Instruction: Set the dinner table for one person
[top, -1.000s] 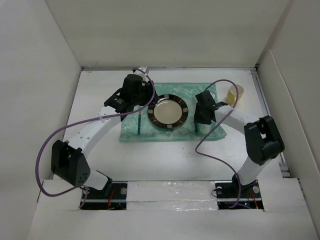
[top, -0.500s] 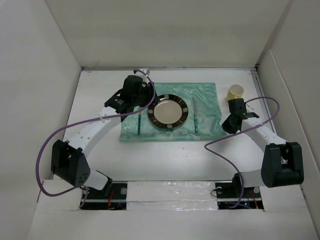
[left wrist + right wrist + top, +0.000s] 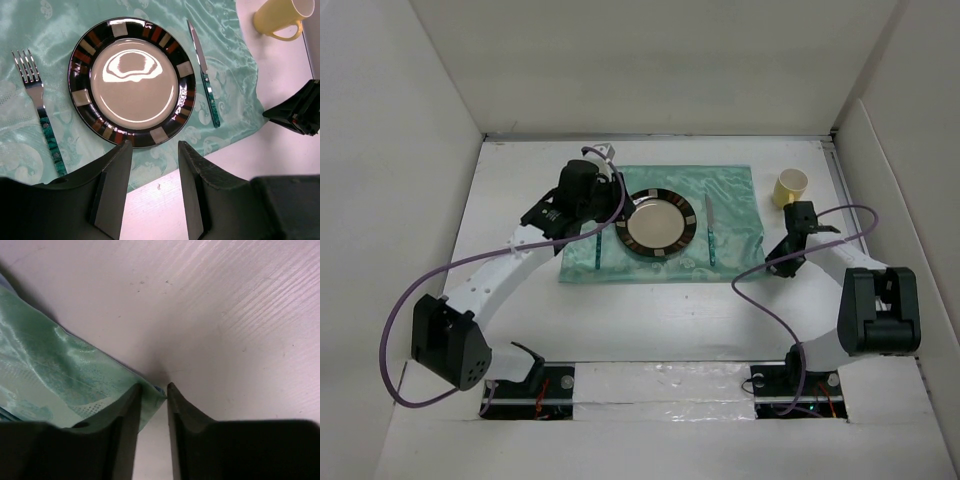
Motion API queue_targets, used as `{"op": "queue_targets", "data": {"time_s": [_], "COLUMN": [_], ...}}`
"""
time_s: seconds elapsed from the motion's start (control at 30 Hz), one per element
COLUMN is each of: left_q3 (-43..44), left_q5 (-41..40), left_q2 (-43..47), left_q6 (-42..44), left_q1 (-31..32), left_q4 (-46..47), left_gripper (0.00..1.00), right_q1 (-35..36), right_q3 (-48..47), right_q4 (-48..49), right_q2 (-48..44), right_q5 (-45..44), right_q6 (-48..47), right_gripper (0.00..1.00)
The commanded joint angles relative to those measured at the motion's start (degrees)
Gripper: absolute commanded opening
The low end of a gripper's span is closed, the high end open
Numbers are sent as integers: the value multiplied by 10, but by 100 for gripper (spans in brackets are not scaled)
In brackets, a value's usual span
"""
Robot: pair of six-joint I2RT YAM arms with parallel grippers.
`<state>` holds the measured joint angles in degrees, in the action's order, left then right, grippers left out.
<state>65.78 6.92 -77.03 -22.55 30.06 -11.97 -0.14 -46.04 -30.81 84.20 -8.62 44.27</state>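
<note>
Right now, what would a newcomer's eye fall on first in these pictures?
The round plate with a black patterned rim lies on the crinkled mint-green cloth mat, between a green-handled fork and knife. A pale yellow mug stands off the mat, on the white table.

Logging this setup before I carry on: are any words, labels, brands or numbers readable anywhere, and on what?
No readable text in any view.
plate: coloured blocks only.
mat: swirl pattern only.
mug, knife, fork: unmarked on the sides shown.
left arm: pale specks, too small to read.
</note>
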Motion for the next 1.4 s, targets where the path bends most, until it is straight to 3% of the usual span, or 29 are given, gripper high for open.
{"op": "queue_targets", "data": {"time_s": [0.0,0.13,0.37,0.4,0.43,0.53,0.63,0.7,0.73,0.77,0.93,0.97,1.0,1.03,1.13,1.23,1.27,1.37], "left_q3": [-9,-15,-21,-22,-25,-27,-24,-22,-21,-21,-28,-28,-29,-31,-31,-28,-27,-22], "left_q5": [2,-1,-1,-2,-2,-2,3,5,5,6,10,9,1,-3,-17,-31,-33,-38], "left_q2": [32,37,45,46,48,50,50,50,50,50,56,60,62,63,72,80,82,86], "left_q6": [7,8,6,6,6,6,5,6,7,7,11,14,14,15,18,21,24,36], "left_q1": [3,3,3,3,3,3,3,3,3,3,3,3,3,3,3,3,3,3], "left_q4": [19,17,18,18,19,18,19,17,16,15,7,5,3,-2,-9,-17,-20,-33], "left_gripper": [38,38,38,38,38,38,39,39,39,39,34,13,1,0,0,4,14,30], "right_q1": [-7,-18,-18,-18,-18,-23,-31,-31,-31,-36,-70,-78,-94,-101,-107,-112,-112,-117], "right_q3": [9,28,35,35,33,11,-41,-82,-97,-114,-234,-253,-269,-286,-380,-446,-459,-475], "right_q4": [11,1,-34,-43,-46,-51,-45,-23,-15,-8,30,30,29,23,-40,-62,-59,-49], "right_q2": [-15,-39,-60,-68,-76,-99,-102,-108,-108,-108,-62,-49,-35,-17,75,152,175,206], "right_q5": [-1,1,26,20,15,9,14,16,13,11,-29,-38,-47,-43,-56,-73,-75,-54], "right_q6": [13,21,27,27,28,17,4,-8,-13,-25,-57,-57,-56,-58,-63,-71,-75,-87], "right_gripper": [30,8,6,10,25,49,51,42,17,4,0,2,13,38,58,59,59,59]}}
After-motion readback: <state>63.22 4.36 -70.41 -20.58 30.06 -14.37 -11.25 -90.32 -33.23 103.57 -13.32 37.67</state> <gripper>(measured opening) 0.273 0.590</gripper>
